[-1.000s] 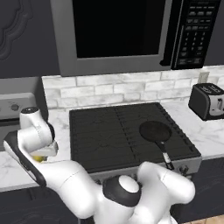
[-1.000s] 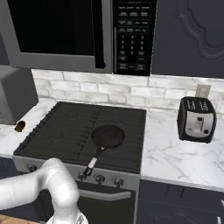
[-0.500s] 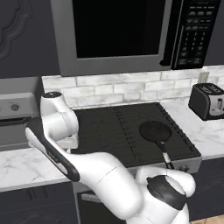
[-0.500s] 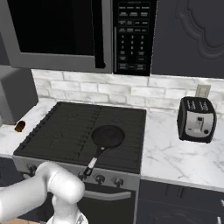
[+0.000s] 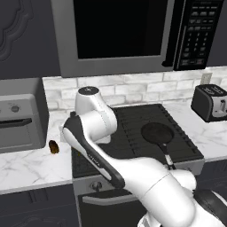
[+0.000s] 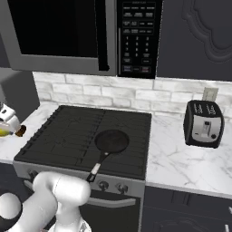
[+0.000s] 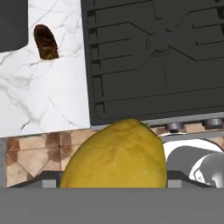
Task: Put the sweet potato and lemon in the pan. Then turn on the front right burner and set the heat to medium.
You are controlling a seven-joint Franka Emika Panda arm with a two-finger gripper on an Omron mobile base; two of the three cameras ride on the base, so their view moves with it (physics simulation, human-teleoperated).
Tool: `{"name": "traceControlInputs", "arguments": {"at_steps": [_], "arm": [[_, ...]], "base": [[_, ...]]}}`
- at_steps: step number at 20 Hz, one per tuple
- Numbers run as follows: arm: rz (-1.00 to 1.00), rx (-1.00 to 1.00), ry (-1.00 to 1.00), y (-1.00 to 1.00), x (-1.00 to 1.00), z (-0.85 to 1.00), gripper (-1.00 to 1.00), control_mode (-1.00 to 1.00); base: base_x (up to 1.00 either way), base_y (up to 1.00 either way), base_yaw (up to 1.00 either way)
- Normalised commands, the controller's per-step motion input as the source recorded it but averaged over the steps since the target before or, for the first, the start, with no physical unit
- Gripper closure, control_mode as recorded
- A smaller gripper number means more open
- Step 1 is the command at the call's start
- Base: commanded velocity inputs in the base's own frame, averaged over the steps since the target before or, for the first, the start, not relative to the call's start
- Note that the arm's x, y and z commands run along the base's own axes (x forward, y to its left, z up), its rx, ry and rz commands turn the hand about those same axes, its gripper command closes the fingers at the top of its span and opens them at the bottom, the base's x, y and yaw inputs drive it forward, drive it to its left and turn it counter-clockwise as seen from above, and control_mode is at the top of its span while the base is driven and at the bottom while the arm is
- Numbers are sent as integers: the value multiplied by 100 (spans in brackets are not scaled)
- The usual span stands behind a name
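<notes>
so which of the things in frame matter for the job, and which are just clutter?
Job:
- lemon, held in the tool
- sweet potato, on the counter left of the cooktop
- pan, empty, on the front right burner

Clutter:
- toaster
- microwave
- toaster oven

Black toaster (image 6: 203, 123) on marble counter (image 6: 181, 158), microwave (image 5: 128, 35) above, perhaps a toaster oven (image 5: 20, 117) at left.
</notes>
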Motion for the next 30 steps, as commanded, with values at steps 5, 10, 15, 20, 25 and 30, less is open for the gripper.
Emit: {"name": "traceControlInputs", "arguments": {"at_steps": [5,10,15,20,25,30], "arm": [[0,0,-14,-100,1,13,100,-100],[0,0,-8,-96,26,16,100,-100],[0,0,-4,-89,29,7,100,-100],[0,0,0,-86,9,1,100,-100],[0,0,2,-81,2,0,100,-100],[0,0,5,-88,12,0,100,-100]], "base": [[0,0,0],[0,0,0],[0,0,0],[0,0,0],[0,0,0],[0,0,0]]}}
